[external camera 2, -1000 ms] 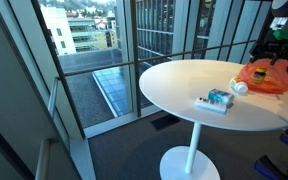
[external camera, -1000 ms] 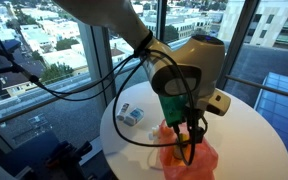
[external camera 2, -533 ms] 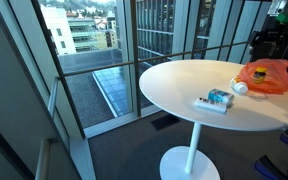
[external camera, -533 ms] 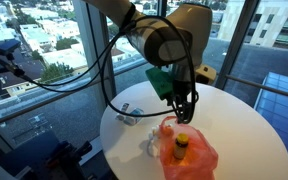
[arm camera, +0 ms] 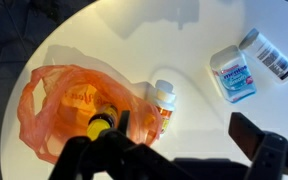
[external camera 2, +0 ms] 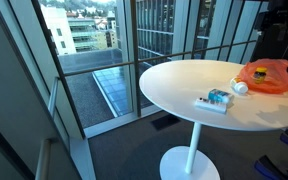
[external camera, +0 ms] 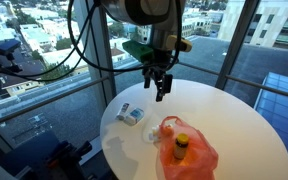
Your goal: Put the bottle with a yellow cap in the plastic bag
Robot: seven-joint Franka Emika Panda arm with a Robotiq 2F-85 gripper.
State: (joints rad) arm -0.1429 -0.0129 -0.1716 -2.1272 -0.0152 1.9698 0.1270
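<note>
Gripper (external camera: 162, 90) being held wide open above table (external camera: 239, 125), nothing being gripped. Bottle with yellow cap (arm camera: 102, 124) being seen below gripper, off to one side, standing inside orange plastic bag (arm camera: 54, 100); long axis vertical, cap pointing up toward gripper. White bottle (arm camera: 164, 100) being seen just beside bag.

The arm (external camera: 144, 10) is showing rounded, pale grey-white housings in an exterior view, with a bundle of black cables (external camera: 79, 50) looping beside it on the left and a green block (external camera: 139, 48) sitting at the wrist. Beneath the block the gripper (external camera: 162, 93) is appearing black, ending in two slim dark fingers (external camera: 157, 88). In the wrist view the gripper (arm camera: 179, 165) is showing only as dark, blocky silhouettes along the near edge, too blurred for markings to be read.
</note>
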